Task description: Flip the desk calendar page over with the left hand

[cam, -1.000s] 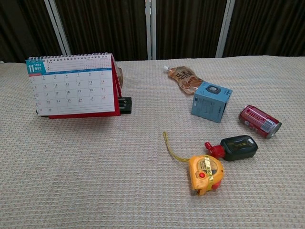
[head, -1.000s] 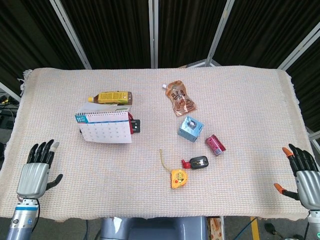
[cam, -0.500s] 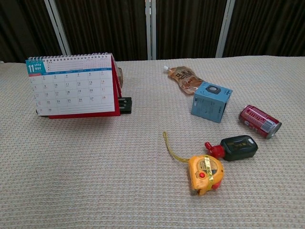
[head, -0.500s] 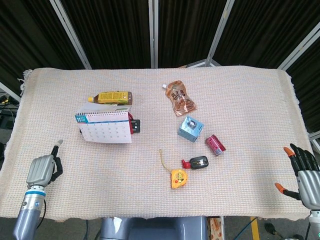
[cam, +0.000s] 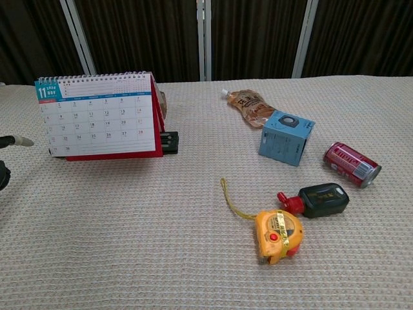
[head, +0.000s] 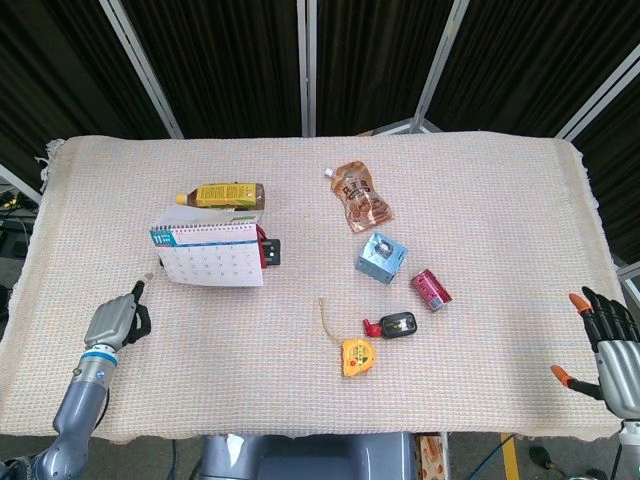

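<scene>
The desk calendar (head: 208,255) stands upright on the cloth at the left, its white November page facing me and its red base behind; the chest view shows the desk calendar (cam: 97,116) at the upper left. My left hand (head: 118,322) hovers low, to the calendar's front left, turned edge-on. One pale fingertip (head: 147,279) points at the page's lower left corner, a short gap away. It holds nothing. In the chest view only a fingertip (cam: 17,140) shows at the left edge. My right hand (head: 610,342) stays at the table's front right edge, fingers spread, empty.
A yellow drink bottle (head: 222,194) lies behind the calendar and a black clip (head: 273,251) lies at its right side. Right of centre lie a brown pouch (head: 361,197), blue box (head: 381,258), red can (head: 430,289), black-and-red bottle (head: 392,325) and yellow tape measure (head: 356,356).
My left hand has turned from flat to edge-on and moved forward and right towards the calendar's lower left corner. The right hand has stayed where it was. The calendar has not moved.
</scene>
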Action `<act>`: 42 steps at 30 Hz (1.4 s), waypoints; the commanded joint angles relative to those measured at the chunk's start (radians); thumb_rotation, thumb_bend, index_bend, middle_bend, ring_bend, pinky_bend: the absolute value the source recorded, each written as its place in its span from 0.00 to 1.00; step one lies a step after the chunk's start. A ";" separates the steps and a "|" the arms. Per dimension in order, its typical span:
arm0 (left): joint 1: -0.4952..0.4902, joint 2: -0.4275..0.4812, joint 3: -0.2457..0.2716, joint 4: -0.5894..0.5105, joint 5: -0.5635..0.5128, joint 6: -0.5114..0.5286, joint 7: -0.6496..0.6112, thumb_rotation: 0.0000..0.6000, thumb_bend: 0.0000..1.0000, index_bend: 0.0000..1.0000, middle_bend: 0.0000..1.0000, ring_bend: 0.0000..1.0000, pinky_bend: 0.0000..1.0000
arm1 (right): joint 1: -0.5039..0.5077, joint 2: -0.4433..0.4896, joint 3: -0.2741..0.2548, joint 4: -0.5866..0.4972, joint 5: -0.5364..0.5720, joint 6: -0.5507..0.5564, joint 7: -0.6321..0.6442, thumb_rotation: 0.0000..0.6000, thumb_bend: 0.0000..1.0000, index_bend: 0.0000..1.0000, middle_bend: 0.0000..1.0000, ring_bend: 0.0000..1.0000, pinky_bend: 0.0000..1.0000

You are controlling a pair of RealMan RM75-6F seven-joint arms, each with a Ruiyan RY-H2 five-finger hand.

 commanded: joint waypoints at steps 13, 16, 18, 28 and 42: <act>-0.077 -0.049 0.001 0.025 -0.083 0.007 0.047 1.00 0.97 0.00 0.73 0.70 0.57 | -0.001 0.003 0.003 0.001 0.002 0.003 0.009 1.00 0.06 0.02 0.00 0.00 0.00; -0.101 -0.066 -0.006 0.011 -0.087 0.027 0.068 1.00 0.97 0.00 0.73 0.70 0.57 | -0.001 0.004 0.002 0.001 0.001 0.002 0.010 1.00 0.06 0.02 0.00 0.00 0.00; -0.110 -0.071 -0.010 0.002 -0.098 0.041 0.079 1.00 0.97 0.01 0.73 0.70 0.57 | -0.001 0.004 0.002 0.001 0.001 0.003 0.011 1.00 0.06 0.02 0.00 0.00 0.00; -0.149 -0.080 -0.018 -0.035 -0.131 0.088 0.115 1.00 0.98 0.19 0.73 0.70 0.57 | -0.002 0.007 0.001 0.000 -0.001 0.004 0.017 1.00 0.06 0.02 0.00 0.00 0.00; -0.137 -0.066 -0.007 -0.075 -0.050 0.125 0.046 1.00 0.99 0.29 0.73 0.70 0.57 | -0.001 0.002 -0.001 -0.002 -0.004 0.002 0.004 1.00 0.06 0.02 0.00 0.00 0.00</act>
